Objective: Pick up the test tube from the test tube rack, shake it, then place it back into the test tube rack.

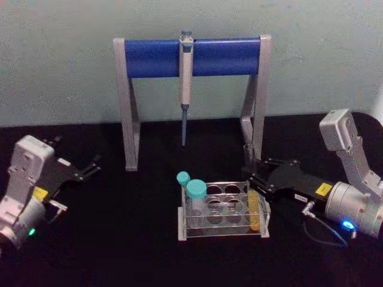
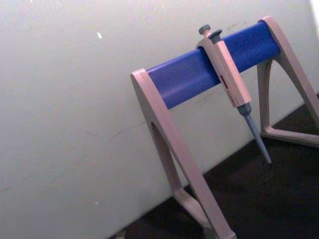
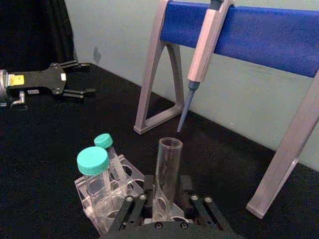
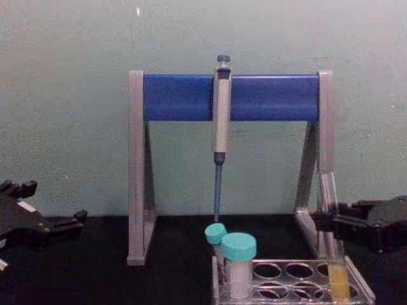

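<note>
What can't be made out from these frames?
- Contact: in the right wrist view the body of the right pincer covers the lower part of the test tube; too small elsewhere.
- Base of the test tube rack: cut off by the chest view's bottom edge.
- Markings on the pipette: too small everywhere.
- Body of the parked left pincer: cut by the chest view's left edge.

Dim, even light falls on pale wall (image 1: pixel 60 60) and black table (image 1: pixel 131 251).

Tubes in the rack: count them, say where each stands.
3. The test tube with yellow liquid stands at the test tube rack's right end, by the right gripper; the wide teal-capped tube and, behind it, the thin teal-capped tube stand at its left end.
</note>
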You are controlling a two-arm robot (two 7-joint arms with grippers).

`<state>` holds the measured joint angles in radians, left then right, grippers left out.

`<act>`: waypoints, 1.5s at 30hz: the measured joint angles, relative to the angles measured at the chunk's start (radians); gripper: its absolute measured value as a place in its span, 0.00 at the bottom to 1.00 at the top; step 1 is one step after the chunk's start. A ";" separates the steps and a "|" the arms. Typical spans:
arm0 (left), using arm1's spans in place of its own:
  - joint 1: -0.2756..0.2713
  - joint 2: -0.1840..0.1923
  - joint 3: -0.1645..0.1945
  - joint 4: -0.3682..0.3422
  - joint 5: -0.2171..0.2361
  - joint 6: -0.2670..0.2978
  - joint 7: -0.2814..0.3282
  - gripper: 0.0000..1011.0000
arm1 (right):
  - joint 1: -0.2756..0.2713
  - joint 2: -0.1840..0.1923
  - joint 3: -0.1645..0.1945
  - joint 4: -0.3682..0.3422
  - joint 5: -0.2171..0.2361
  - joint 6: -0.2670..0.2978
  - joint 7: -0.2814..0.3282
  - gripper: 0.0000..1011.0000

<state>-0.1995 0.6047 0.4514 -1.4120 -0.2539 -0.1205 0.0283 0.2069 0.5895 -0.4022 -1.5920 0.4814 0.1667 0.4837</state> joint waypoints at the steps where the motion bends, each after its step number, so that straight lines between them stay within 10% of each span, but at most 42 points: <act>1: 0.000 0.000 0.000 0.000 0.000 0.000 0.000 0.99 | 0.000 0.000 0.000 0.000 0.000 0.000 0.000 0.32; 33: 0.000 0.000 0.000 0.000 0.000 0.000 0.000 0.99 | -0.001 0.000 0.001 0.000 0.001 -0.002 0.001 0.23; 45: 0.000 0.000 0.000 0.000 0.000 0.000 0.000 0.99 | -0.010 -0.019 0.100 -0.052 0.100 -0.150 -0.006 0.23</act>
<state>-0.1995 0.6047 0.4514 -1.4120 -0.2539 -0.1205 0.0283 0.1970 0.5704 -0.3021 -1.6443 0.5817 0.0167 0.4782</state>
